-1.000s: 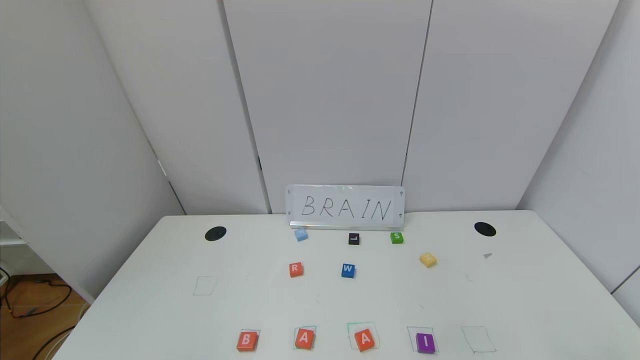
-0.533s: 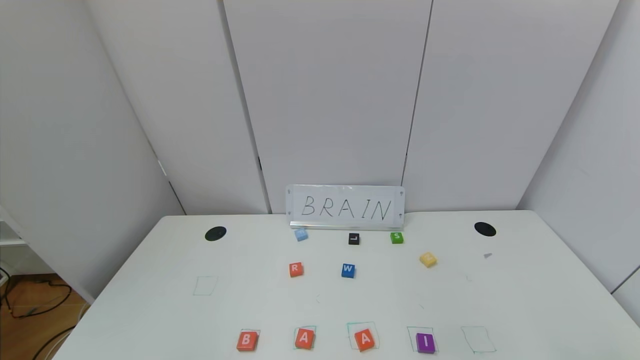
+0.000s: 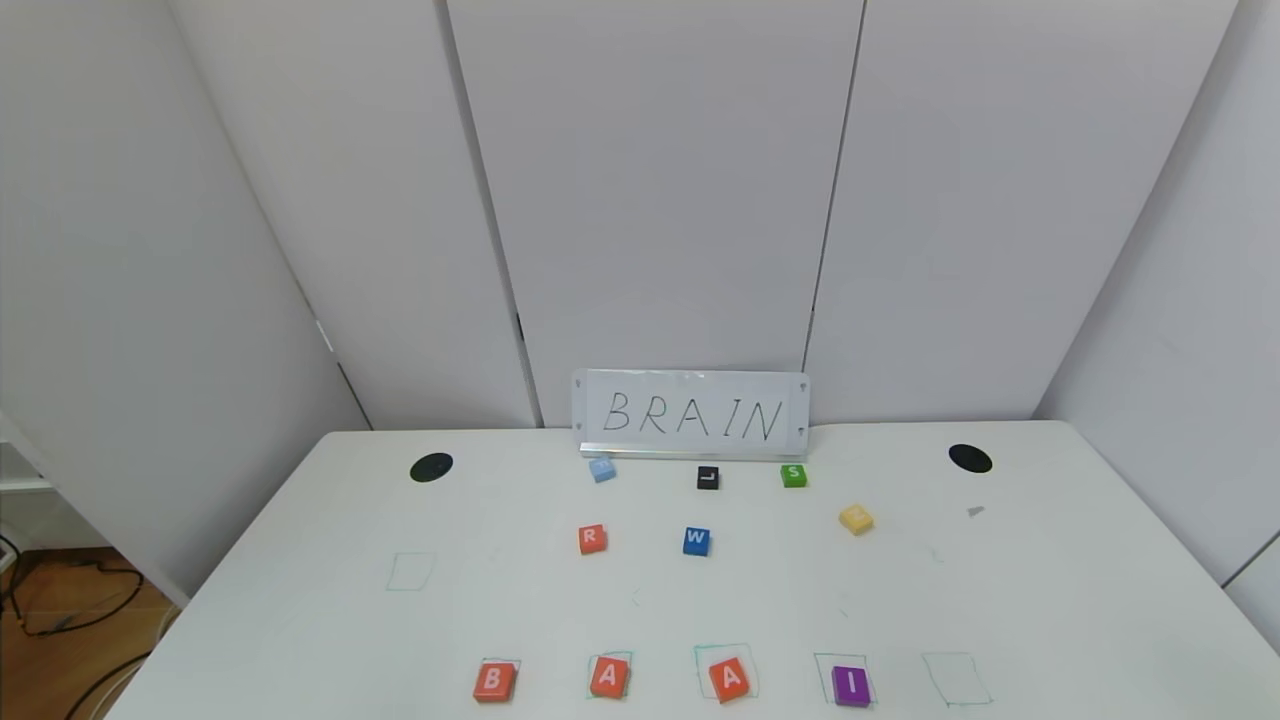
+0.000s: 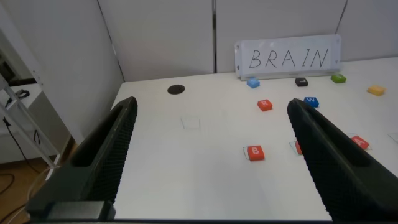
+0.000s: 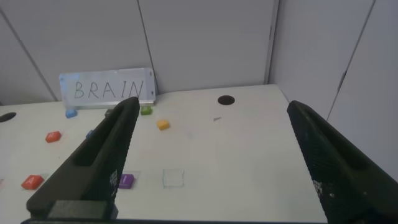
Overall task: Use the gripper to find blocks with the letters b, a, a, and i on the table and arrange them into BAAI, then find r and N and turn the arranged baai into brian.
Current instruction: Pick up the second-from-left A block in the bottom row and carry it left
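On the white table point(image 3: 1050, 600), three orange-red blocks B point(image 3: 493, 681), A point(image 3: 608, 677) and A point(image 3: 729, 679) and the purple I point(image 3: 851, 686) lie in a row at the near edge, on green squares. The orange-red R point(image 3: 591, 539) lies mid-table. The pale yellow N point(image 3: 856, 519) lies to the right of it. Neither gripper shows in the head view. My left gripper point(image 4: 211, 106) is open and empty, off the table's near left; B point(image 4: 254, 152) and R point(image 4: 265, 104) show between its fingers. My right gripper point(image 5: 212, 106) is open and empty, off the near right, with N point(image 5: 163, 124) and I point(image 5: 126, 181) in view.
A BRAIN sign point(image 3: 690, 415) stands at the back. In front of it lie a light blue block point(image 3: 602, 469), a black L point(image 3: 708, 477) and a green S point(image 3: 794, 475); a blue W point(image 3: 696, 541) lies beside R. An empty green square point(image 3: 957, 679) is right of I, and another point(image 3: 410, 571) is at the left.
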